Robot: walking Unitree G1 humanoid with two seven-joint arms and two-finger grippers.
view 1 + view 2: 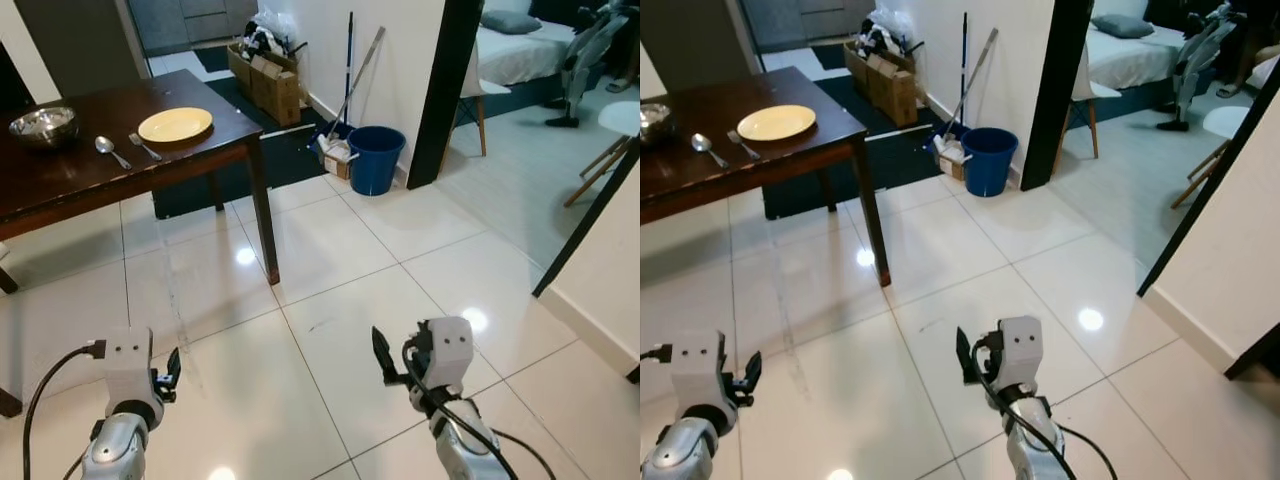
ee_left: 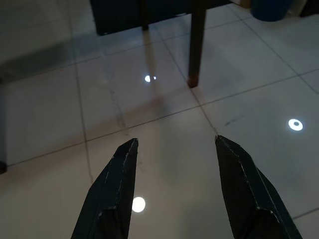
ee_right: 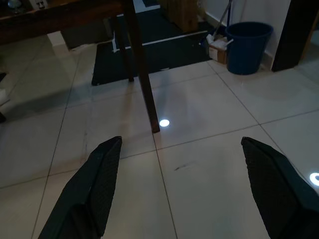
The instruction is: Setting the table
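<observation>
Yellow plate [image 1: 175, 124], fork [image 1: 145, 147], spoon [image 1: 111, 150] on table [image 1: 60, 175]; no readable writing; both end effectors spread wide, empty.

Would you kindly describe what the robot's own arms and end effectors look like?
Both arms are silver and rounded, each ending in a boxy white wrist block with small dark dots. Black cables loop beside them. The left end effector and right end effector each carry two long, tapered black fingers.

A glossy white tiled floor [image 1: 400, 270] reflects ceiling lights. At upper left stands a dark wooden table [image 1: 60, 180]; a blue bucket [image 1: 376, 158] and mops [image 1: 352, 70] rest against the white wall [image 1: 400, 50]. At upper right, a doorway opens onto a bed [image 1: 515, 50].
</observation>
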